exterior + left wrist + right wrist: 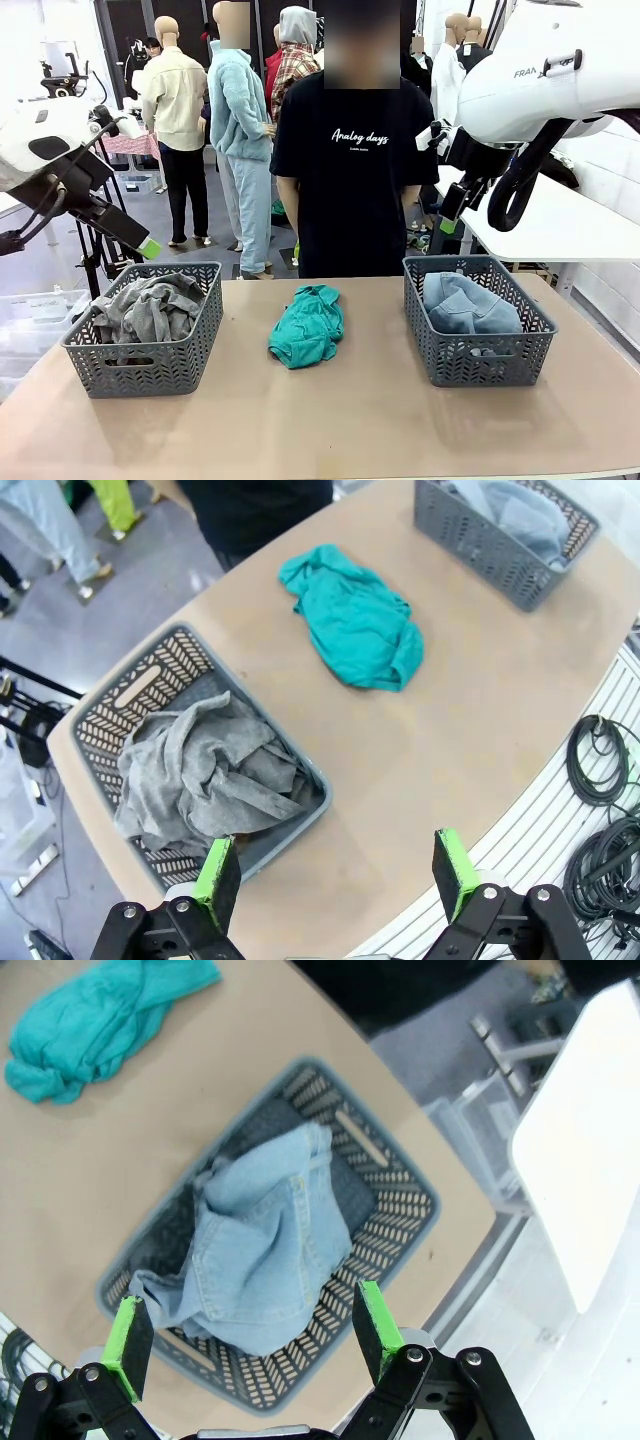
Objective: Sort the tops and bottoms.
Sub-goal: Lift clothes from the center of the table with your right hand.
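The tan tabletop [350, 420] carries two grey plastic baskets with a loose garment between them. The left basket [150, 365] holds a crumpled grey top [145, 308], heaped above the rim; whether anything lies under it cannot be told. The right basket [478, 350] holds the light blue denim bottoms [468, 305], folded over on themselves with thick seams showing. The teal-green top [308, 325] lies bunched on the bare tabletop, between the two baskets and touching neither, just in front of a person in a black printed T-shirt [350, 170] standing at the far edge. The left tool [338, 875] hangs above the left basket's near corner, jaws spread wide and empty. The right tool [250, 1332] hangs above the right basket, jaws likewise released, gripping nothing.
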{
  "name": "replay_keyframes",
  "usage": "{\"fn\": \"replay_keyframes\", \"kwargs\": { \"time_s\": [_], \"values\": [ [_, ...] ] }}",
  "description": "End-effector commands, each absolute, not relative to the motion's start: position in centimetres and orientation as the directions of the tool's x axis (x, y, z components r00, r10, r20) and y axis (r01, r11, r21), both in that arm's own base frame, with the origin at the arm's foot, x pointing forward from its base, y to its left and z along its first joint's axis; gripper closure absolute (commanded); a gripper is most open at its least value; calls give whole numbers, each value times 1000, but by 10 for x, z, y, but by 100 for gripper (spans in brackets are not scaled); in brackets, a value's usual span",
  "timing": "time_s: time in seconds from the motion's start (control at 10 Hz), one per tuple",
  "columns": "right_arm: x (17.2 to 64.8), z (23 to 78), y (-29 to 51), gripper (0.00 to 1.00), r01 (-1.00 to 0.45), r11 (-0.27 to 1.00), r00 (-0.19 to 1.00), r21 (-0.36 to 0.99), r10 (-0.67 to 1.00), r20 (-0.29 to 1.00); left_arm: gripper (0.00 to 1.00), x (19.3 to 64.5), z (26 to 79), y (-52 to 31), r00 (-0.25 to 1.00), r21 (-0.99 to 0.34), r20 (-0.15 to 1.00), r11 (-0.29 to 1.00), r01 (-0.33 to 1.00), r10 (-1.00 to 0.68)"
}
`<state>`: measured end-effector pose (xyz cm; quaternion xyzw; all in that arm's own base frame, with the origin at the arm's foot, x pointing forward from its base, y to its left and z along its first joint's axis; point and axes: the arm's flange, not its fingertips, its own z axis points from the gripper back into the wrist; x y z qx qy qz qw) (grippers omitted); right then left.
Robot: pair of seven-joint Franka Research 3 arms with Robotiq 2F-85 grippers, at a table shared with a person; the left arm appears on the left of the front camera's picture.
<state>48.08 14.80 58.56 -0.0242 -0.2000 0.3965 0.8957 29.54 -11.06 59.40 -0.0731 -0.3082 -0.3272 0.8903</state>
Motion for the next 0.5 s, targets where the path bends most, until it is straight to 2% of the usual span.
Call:
{"fn": "replay_keyframes", "kwargs": {
  "time_s": [0.0, 0.2, 0.4],
  "values": [
    [475, 613, 174, 0, -738, 621, 484, -263, 759, 435, 0, 295, 595, -109, 593, 64, 603, 773, 631, -534],
    [522, 600, 223, 0, -823, 537, 396, -184, 775, 492, 0, 295, 595, -109, 593, 64, 603, 773, 631, -534],
    [557, 562, 271, 0, -883, 464, 381, -73, 798, 467, 0, 295, 595, -109, 593, 64, 603, 773, 631, -534]
  ]
}}
